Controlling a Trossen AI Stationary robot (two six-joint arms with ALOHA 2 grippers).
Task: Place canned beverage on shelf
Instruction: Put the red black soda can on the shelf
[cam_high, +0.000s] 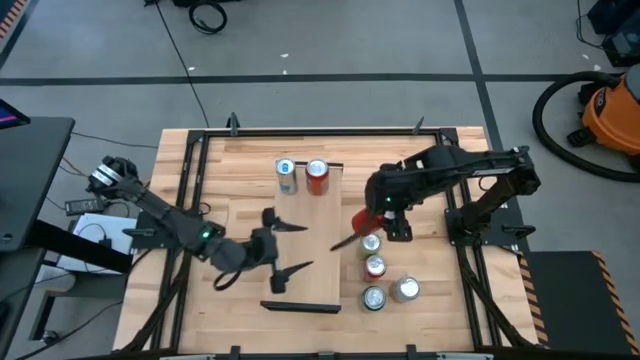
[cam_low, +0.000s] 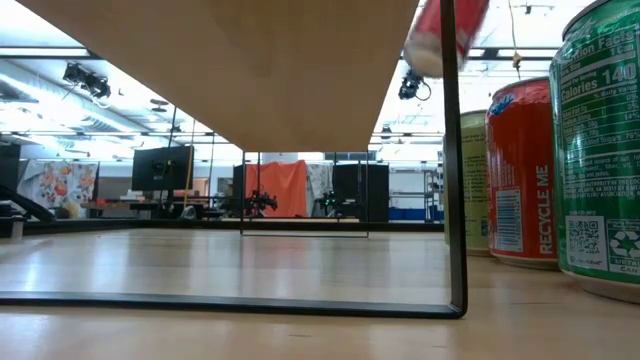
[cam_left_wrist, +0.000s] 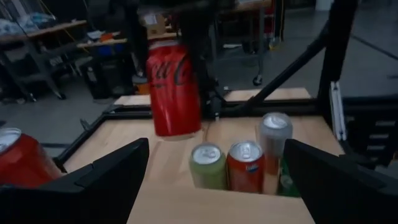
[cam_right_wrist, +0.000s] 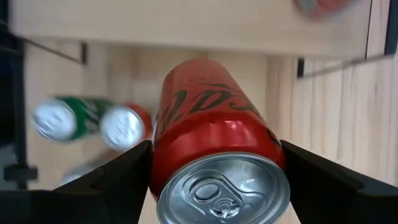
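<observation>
My right gripper (cam_high: 366, 221) is shut on a red cola can (cam_high: 361, 220), which hangs in the air just off the right side of the shelf (cam_high: 320, 215), a long light plank with dark end trim. The can shows hanging in the left wrist view (cam_left_wrist: 175, 87) and end-on in the right wrist view (cam_right_wrist: 211, 143). My left gripper (cam_high: 290, 248) is open over the shelf's middle, pointing toward the can and touching nothing. A silver-blue can (cam_high: 287, 173) and a red can (cam_high: 317, 175) stand on the shelf's far end. My right gripper pinches the red can's round wall near its top end (cam_right_wrist: 163, 167) between its two fingers (cam_right_wrist: 118, 177), one on each side. The fingers come from above, slanting down. The can hangs below them, top up and slightly tilted, clear of the table and shelf.
Several cans stand on the table right of the shelf, under and near the held can: green (cam_left_wrist: 208, 165), orange-red (cam_left_wrist: 245, 165), silver (cam_left_wrist: 275, 134). In the low view they crowd the right side (cam_low: 520, 170) beside the shelf's dark leg (cam_low: 455, 200). Black frame rails border the table (cam_high: 470, 260).
</observation>
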